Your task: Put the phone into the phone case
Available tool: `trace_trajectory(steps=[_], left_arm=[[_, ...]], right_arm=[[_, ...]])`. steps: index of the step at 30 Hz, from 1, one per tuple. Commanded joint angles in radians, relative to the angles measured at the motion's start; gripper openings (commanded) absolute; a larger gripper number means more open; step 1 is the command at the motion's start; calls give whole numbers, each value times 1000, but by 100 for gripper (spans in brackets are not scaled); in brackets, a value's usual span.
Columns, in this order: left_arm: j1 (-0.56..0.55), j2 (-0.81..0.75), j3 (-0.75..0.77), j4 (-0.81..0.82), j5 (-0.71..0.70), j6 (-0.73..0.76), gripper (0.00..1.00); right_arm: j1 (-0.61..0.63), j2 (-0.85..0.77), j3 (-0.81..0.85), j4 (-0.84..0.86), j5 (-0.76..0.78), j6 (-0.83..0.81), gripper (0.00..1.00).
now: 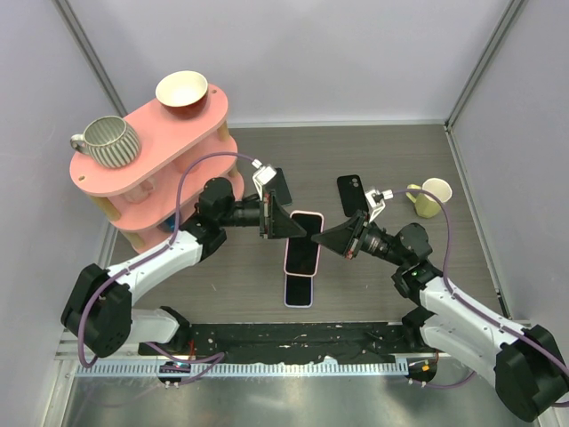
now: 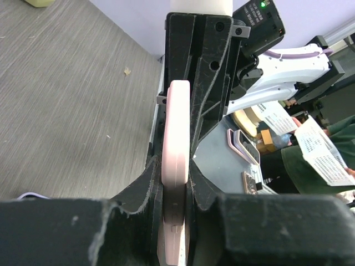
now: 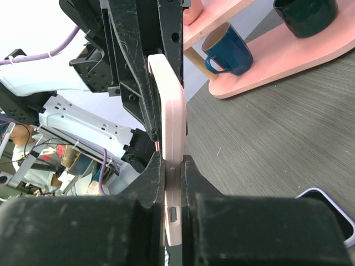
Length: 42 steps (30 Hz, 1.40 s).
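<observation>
In the top view, a dark-faced pink phone case (image 1: 304, 247) is pinched above the table (image 1: 222, 285) by the left gripper (image 1: 296, 229) and the right gripper (image 1: 318, 238). A lavender-rimmed phone (image 1: 299, 291) lies flat beneath it. In each wrist view, the case's edge is seen clamped between that gripper's fingers.
</observation>
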<state>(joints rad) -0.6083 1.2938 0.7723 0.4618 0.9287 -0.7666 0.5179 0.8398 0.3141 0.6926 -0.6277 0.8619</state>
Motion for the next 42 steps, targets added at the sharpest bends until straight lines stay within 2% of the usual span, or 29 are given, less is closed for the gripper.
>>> trace_trajectory(steps=[1, 3, 4, 5, 7, 8, 9, 11, 12, 15, 18, 20, 21, 25, 29, 36, 38, 39, 41, 42], left_arm=[[2, -17, 31, 77, 1, -7, 24], [2, -21, 47, 43, -4, 24, 40], [2, -25, 54, -21, -20, 47, 61], [2, -30, 74, -63, -33, 115, 76], [2, -57, 99, -210, -69, 188, 99], [2, -68, 123, -257, -117, 258, 100], [2, -83, 136, -343, -151, 285, 100], [2, -99, 172, -428, -249, 343, 100], [2, -106, 183, -501, -283, 390, 100], [2, -140, 222, -630, -466, 409, 100], [5, -143, 269, -742, -580, 437, 100], [7, -136, 301, -796, -587, 466, 100], [11, -130, 311, -843, -546, 481, 100], [12, -154, 303, -845, -464, 506, 100], [10, -195, 269, -845, -498, 530, 100], [2, -252, 237, -818, -524, 536, 100], [-4, -248, 239, -833, -537, 543, 100], [-11, -243, 246, -841, -548, 550, 100], [-21, -241, 251, -859, -594, 555, 100], [-30, -241, 254, -862, -611, 556, 100]], right_arm=[[2, 16, 2, 140, -1, 49, 1], [2, 2, 0, 142, 8, 58, 1], [1, -10, 2, 131, 11, 61, 1], [1, -21, 11, 111, 26, 58, 1], [1, -71, 29, -19, 43, 19, 1], [1, -93, 52, -80, 63, 0, 1], [1, -123, 65, -213, 74, -24, 1], [1, -149, 94, -348, 138, -72, 1], [1, -160, 100, -492, 172, -86, 1], [1, -163, 125, -727, 259, -106, 1], [1, -128, 132, -861, 299, -90, 1], [1, -101, 140, -916, 316, -93, 1], [-1, -94, 143, -953, 322, -112, 1], [-1, -44, 160, -986, 338, -149, 1], [1, 65, 171, -978, 327, -188, 1], [1, 203, 129, -845, 329, -192, 2], [-1, 219, 119, -838, 359, -179, 9], [1, 220, 115, -838, 394, -170, 18], [1, 211, 109, -844, 428, -156, 27], [1, 206, 109, -851, 462, -155, 28]])
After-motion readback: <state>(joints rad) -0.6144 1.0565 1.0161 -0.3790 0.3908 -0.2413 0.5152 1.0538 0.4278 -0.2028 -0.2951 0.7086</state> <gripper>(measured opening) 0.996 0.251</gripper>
